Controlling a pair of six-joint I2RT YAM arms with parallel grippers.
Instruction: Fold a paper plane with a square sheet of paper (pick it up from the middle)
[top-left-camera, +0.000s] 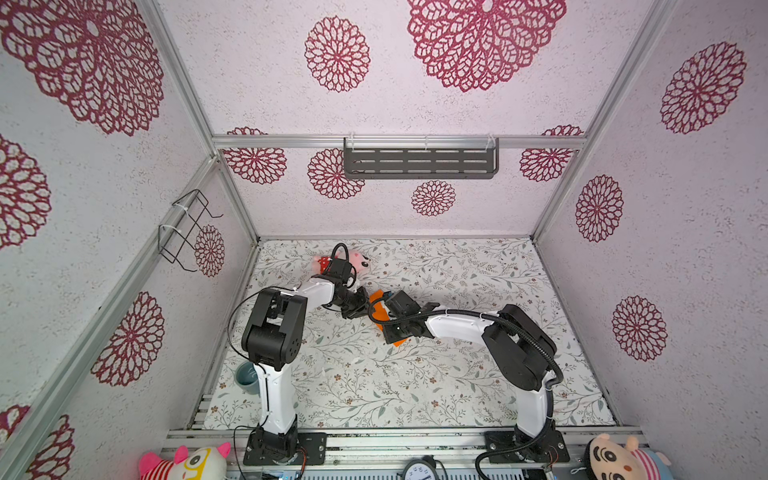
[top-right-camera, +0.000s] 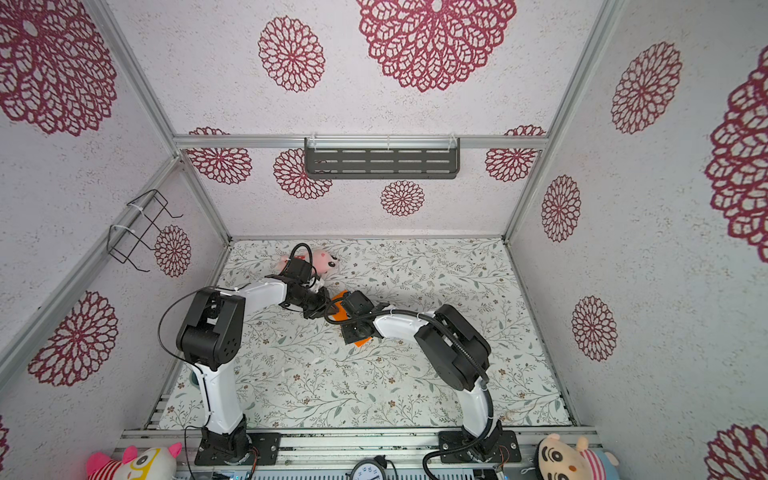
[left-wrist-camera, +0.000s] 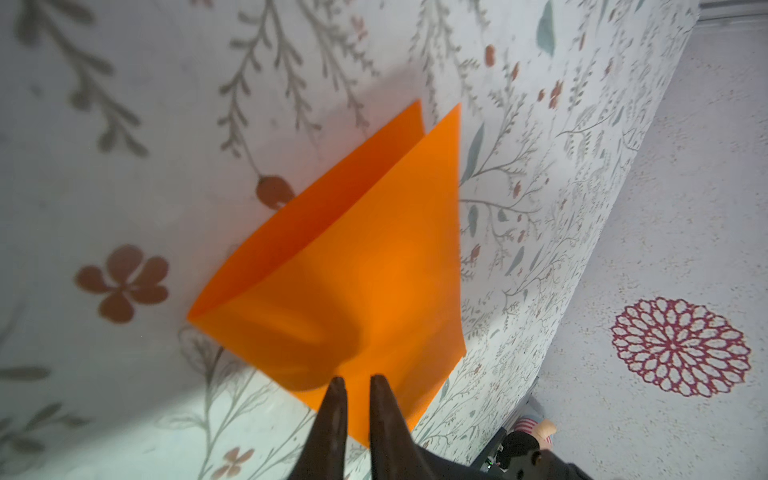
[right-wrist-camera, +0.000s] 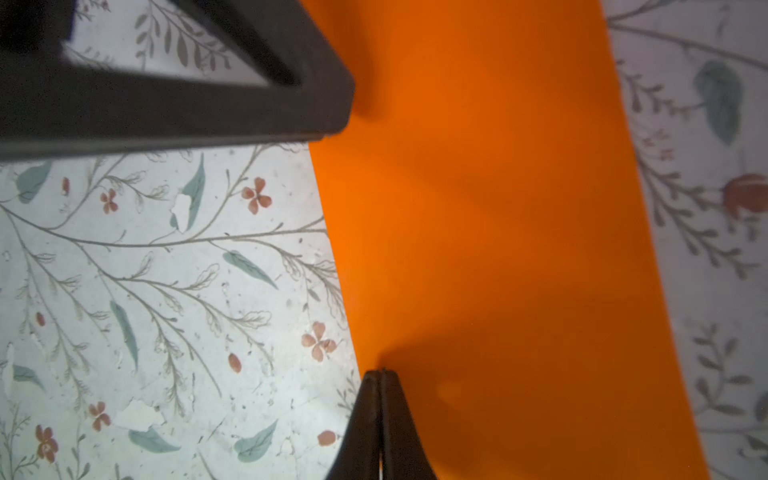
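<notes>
we have the square sheet of paper (left-wrist-camera: 374, 257) folded once, layers gaping, mid-table (top-left-camera: 415, 374) between the arms; our left gripper (left-wrist-camera: 357, 380) is slightly parted at one edge, the right gripper (right-wrist-camera: 380, 372) clenched at another; nose and wing folds remain

The orange paper (left-wrist-camera: 374, 257) looks smooth and matt; beneath it, the desk (left-wrist-camera: 124, 104) cover is matt and printed, perhaps vinyl.

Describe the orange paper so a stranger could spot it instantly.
Start at the floral-print table, then go near its middle. The orange paper sits there, folded over itself: plain, thin and bright, unlike the pink plush toy farther back.
</notes>
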